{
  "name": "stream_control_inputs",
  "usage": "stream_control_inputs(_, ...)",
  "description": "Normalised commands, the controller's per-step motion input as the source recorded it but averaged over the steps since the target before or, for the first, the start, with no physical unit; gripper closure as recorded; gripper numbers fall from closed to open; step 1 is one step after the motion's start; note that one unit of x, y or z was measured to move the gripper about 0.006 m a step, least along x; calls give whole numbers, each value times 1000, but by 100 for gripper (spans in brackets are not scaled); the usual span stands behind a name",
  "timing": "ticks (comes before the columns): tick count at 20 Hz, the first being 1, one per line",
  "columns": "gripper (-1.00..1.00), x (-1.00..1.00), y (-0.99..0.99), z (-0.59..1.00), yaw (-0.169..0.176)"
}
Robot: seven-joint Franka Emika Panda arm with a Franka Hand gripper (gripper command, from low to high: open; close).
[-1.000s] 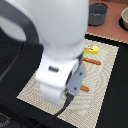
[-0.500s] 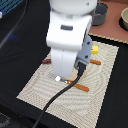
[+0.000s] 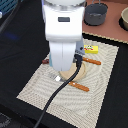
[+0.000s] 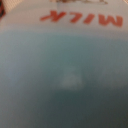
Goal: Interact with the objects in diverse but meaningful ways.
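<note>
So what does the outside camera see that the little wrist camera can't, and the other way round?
Only the exterior view shows the arm over a striped mat, a yellow block, orange-handled cutlery, a plate and a grey pot. Only the wrist view shows a pale blue carton filling the picture, blurred, with red "MILK" lettering. Nothing clearly appears in both: the arm hides the carton outside, and the fingers show in neither.

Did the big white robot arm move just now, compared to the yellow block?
Yes. The arm has risen and moved further back, holding the milk carton over the placemat. Its gripper is hidden.
</note>
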Motion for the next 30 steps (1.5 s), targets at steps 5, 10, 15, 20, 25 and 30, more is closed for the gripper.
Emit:
stream_control_inputs(5, 100, -833, -416, -285, 13)
stream_control_inputs(10, 100, -939, -357, -461, 5)
stream_control_inputs(15, 100, -920, -33, -511, 4)
stream_control_inputs(20, 100, -730, -16, -503, 1)
stream_control_inputs(25, 100, -22, 0, -257, 0)
stream_control_inputs(30, 100, 46, -137, -280, 2)
